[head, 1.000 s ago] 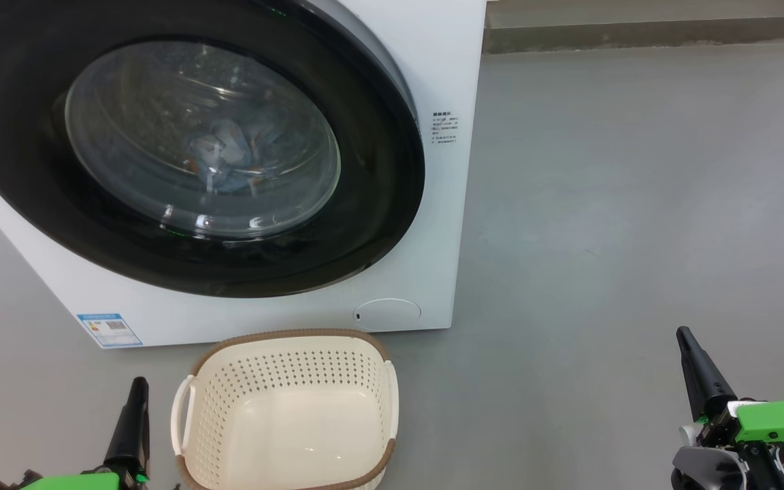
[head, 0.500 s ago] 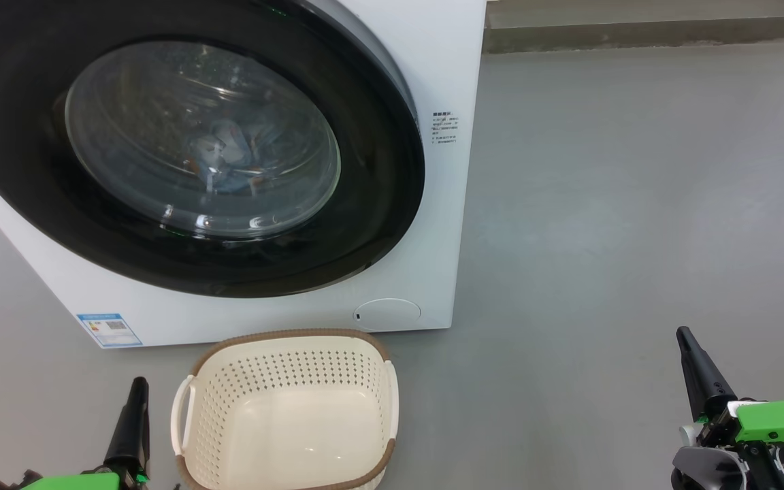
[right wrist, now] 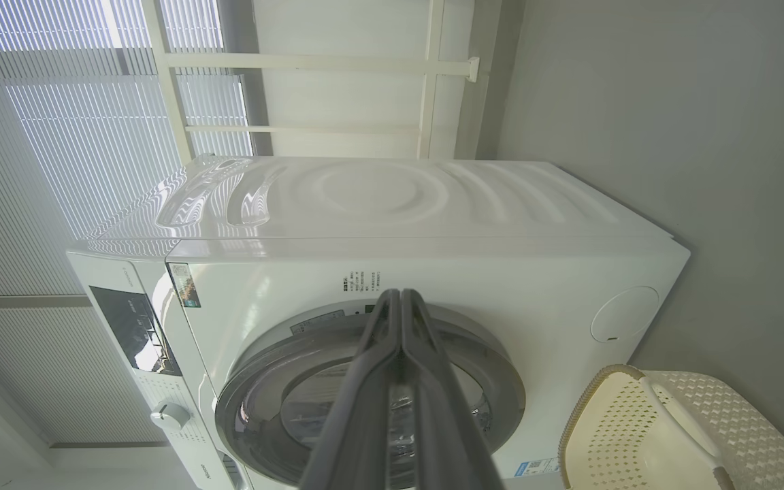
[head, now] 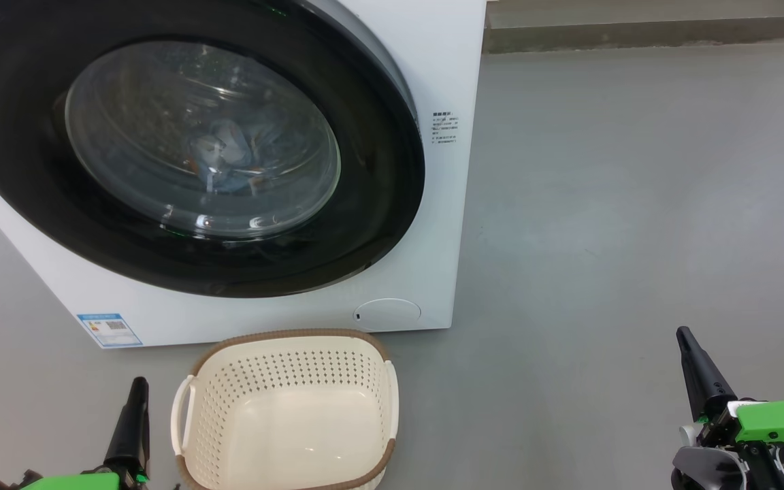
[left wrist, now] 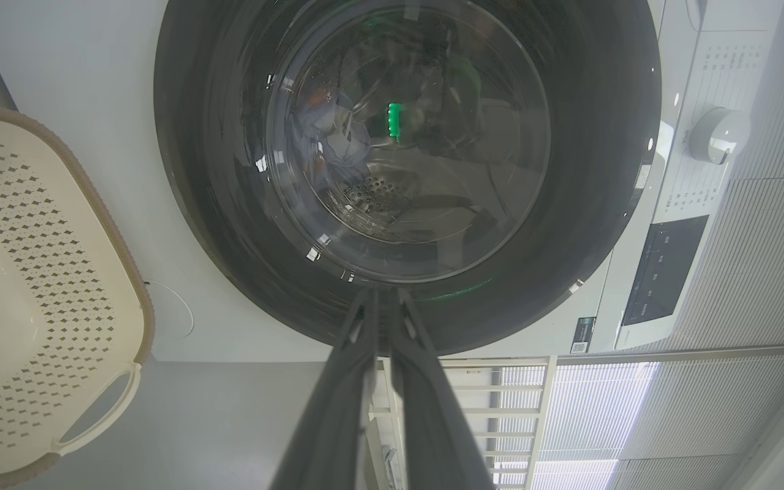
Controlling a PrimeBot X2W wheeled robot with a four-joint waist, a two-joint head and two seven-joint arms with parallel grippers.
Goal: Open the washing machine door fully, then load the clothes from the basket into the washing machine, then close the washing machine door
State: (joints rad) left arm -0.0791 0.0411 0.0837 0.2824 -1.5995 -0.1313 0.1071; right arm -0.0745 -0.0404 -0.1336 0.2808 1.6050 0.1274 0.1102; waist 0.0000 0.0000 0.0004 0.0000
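The left jaws are closed with nothing between them, their two long dark fingers (left wrist: 337,408) pressed together along their length. In the head view those fingers (head: 130,429) rise from the lower left and point up, just beside the left handle of the basket (head: 290,334) without touching it. A green wrist housing (head: 72,482) shows at the bottom edge below them. The right jaws are closed and hold nothing either, the fingers (right wrist: 365,408) meeting at the tips. In the head view they (head: 701,374) stand at the lower right, leaning a little to the left above the grey floor (head: 637,204), well apart from the basket and the machine. The right arm's green housing (head: 780,418) sits behind them.

The basket stands on the floor just in front of the washing machine (head: 439,61), below its round service flap (head: 386,314). The basket's pale bottom lies bare. The clothes (head: 225,153), light blue with small orange marks, lie as a bundle inside the drum, seen through the clear glass. They also show in the left wrist view (left wrist: 327,136).

The washing machine door (head: 378,204) lies closed against the front of the machine, its black ring flush with the white panel. A small blue label (head: 108,329) sits at the machine's lower left corner. A control dial (left wrist: 719,133) shows on the panel beyond the door.
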